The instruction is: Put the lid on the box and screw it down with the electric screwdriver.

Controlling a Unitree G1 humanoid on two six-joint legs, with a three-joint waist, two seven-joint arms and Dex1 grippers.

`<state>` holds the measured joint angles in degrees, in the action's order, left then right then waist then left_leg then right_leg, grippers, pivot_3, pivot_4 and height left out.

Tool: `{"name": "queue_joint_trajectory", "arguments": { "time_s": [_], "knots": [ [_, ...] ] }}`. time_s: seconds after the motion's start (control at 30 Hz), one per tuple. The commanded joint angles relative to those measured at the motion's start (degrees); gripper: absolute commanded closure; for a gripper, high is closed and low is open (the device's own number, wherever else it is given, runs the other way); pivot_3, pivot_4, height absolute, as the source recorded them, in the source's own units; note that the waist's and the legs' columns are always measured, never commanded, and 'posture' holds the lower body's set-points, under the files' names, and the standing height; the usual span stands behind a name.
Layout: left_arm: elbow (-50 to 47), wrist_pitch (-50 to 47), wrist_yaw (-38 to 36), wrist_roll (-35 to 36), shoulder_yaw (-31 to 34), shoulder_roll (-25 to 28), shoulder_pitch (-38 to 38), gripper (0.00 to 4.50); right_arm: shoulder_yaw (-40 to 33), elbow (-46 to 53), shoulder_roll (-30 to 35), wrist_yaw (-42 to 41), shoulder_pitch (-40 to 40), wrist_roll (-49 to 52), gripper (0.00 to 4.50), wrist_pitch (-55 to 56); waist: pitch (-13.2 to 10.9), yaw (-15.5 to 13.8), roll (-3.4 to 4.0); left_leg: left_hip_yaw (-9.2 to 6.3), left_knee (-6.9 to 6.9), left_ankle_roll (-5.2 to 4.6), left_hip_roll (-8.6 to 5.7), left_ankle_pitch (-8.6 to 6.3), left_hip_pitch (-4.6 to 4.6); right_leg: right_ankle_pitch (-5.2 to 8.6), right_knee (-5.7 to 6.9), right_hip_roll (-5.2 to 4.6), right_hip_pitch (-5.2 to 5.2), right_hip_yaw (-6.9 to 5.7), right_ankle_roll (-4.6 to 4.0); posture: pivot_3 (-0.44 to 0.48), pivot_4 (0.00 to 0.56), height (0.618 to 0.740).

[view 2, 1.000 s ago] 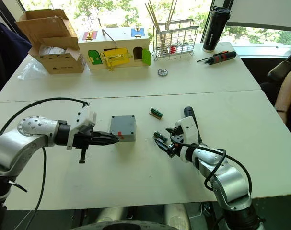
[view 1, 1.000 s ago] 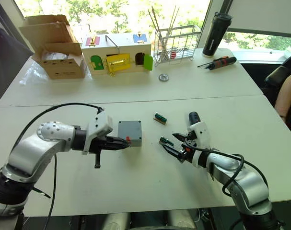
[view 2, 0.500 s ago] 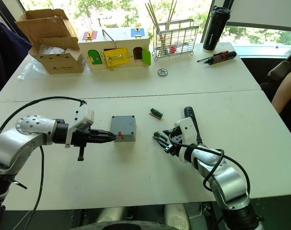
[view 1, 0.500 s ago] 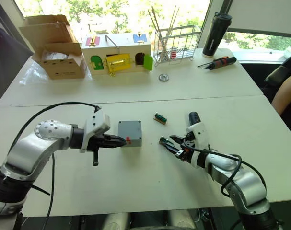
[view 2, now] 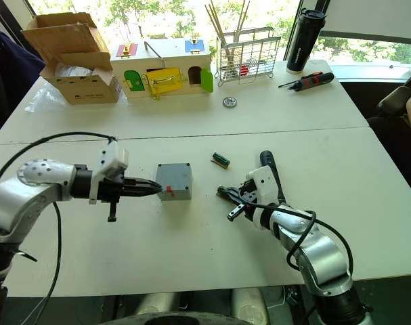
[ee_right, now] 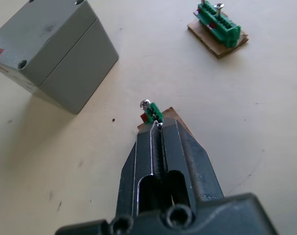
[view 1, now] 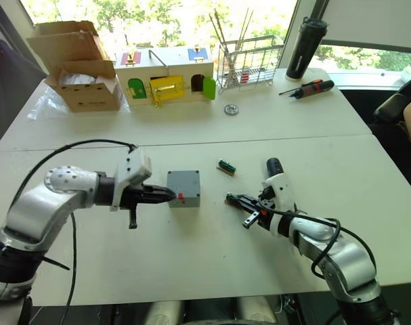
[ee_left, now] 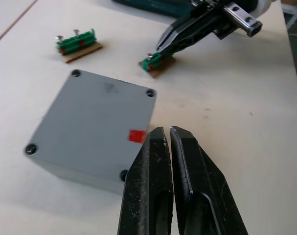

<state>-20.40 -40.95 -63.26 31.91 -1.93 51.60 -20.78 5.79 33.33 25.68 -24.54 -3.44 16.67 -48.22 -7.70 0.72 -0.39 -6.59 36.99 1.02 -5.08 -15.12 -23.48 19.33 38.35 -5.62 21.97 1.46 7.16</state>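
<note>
The grey box [view 1: 183,187] sits mid-table with the lid [ee_left: 97,115] lying flat on top of it. The lid has screw holes at its corners and a small red mark [ee_left: 136,136] at its edge. My left gripper [view 1: 170,196] is shut and empty, its tips just beside the box's left side near the red mark. My right gripper [view 1: 235,200] is to the right of the box, shut on a screw in a small green screw block [ee_right: 150,113] that rests on the table. The black electric screwdriver [view 1: 273,166] lies on the table behind my right wrist.
A second green screw block [view 1: 225,166] lies to the right of the box, near its back edge. At the back stand a cardboard carton [view 1: 80,68], a wooden box with coloured doors [view 1: 168,78], a wire rack [view 1: 249,61], a black bottle [view 1: 305,47], a hand screwdriver [view 1: 310,88] and a metal disc [view 1: 231,109].
My right gripper's fingers, open a second ago, have closed on a screw in the green screw block. My left gripper has drawn back slightly to the left, away from the box.
</note>
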Motion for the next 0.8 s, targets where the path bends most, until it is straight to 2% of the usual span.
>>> {"name": "queue_joint_trajectory", "arguments": {
  "time_s": [0.03,0.23,0.4,0.53,0.8],
  "knots": [
    [1.86,0.42,-0.55,0.39,2.32,0.84,-1.39,4.36,-2.36,3.98,1.00,0.62,-1.72,0.53,4.46,-0.66,0.00,0.05,0.00,0.00,0.00,0.00,0.00,0.00,0.00,0.00,0.00,0.00,0.01,0.00,0.00,0.000,0.150,0.740],
    [5.69,-0.20,-1.89,1.39,3.71,1.19,-2.69,4.36,-4.89,6.36,0.97,0.75,-5.57,3.07,4.46,-3.96,-0.01,0.07,0.02,0.00,0.00,0.01,0.00,0.01,0.00,0.00,0.00,0.01,0.00,-0.01,0.00,0.000,0.150,0.740],
    [8.81,-1.35,-1.48,2.39,6.46,1.68,-3.00,4.36,-5.78,8.79,-2.61,0.95,-15.45,9.46,4.46,-9.60,-0.03,0.41,0.04,0.00,-0.01,0.01,0.05,0.01,0.00,0.00,0.02,-0.02,0.04,0.00,0.00,0.000,0.150,0.740],
    [9.86,-1.86,-0.80,2.49,8.20,1.71,-1.95,4.36,-0.52,3.59,-6.08,0.15,-22.05,9.91,4.46,-8.82,-0.03,0.43,0.04,-0.01,-0.09,0.07,0.06,0.04,0.00,0.00,0.04,-0.01,0.24,0.00,0.00,0.000,0.150,0.740],
    [6.44,-4.18,2.81,5.39,12.37,0.19,2.32,4.36,7.60,-8.91,-7.04,-3.47,-24.54,5.12,4.46,0.80,-0.03,0.23,0.04,0.00,0.03,0.07,-0.03,0.04,0.00,-0.01,0.04,-0.05,0.27,0.01,0.01,0.000,0.150,0.740]
  ]
}}
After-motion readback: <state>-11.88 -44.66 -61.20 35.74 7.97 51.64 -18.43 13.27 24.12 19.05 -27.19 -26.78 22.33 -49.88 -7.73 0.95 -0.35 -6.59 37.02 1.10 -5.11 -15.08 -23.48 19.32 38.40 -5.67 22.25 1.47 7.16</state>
